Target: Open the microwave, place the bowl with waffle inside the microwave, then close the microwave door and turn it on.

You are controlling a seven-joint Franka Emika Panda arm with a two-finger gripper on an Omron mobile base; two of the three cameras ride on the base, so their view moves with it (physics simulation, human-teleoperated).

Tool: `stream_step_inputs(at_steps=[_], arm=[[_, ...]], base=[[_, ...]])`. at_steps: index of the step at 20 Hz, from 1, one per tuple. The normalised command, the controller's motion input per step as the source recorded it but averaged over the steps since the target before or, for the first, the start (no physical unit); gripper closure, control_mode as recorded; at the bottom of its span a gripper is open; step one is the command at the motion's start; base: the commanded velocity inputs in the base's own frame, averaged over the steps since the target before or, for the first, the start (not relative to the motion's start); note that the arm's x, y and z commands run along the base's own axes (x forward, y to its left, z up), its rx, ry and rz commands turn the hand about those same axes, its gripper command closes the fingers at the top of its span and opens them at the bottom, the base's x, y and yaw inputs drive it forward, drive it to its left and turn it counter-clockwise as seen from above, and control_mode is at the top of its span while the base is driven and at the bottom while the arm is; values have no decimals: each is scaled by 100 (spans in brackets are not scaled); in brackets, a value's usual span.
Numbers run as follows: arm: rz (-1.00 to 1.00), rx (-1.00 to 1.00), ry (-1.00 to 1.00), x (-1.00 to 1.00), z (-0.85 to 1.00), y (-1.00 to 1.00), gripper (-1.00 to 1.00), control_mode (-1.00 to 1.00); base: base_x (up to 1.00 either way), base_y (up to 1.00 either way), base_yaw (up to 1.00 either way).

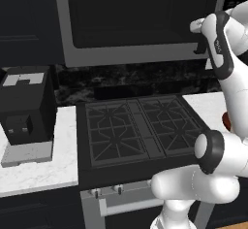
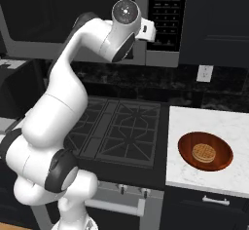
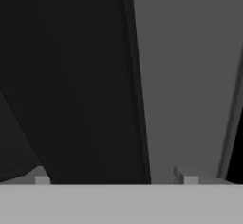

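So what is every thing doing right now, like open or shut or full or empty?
microwave door: shut.
claw: open wide, up close to the door, holding nothing.
bowl with waffle: on the white counter, waffle lying flat inside.
stove: no pots on the grates.
coffee machine: on the counter left of the stove.
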Motion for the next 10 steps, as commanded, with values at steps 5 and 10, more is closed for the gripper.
stream_step_inputs(at_steps=[5, 10], arm=[[0, 0, 0, 10, 0, 18, 100, -100], [0, 0, 0, 5, 0, 6, 100, -100]], base=[[0, 0, 0], [0, 0, 0]])
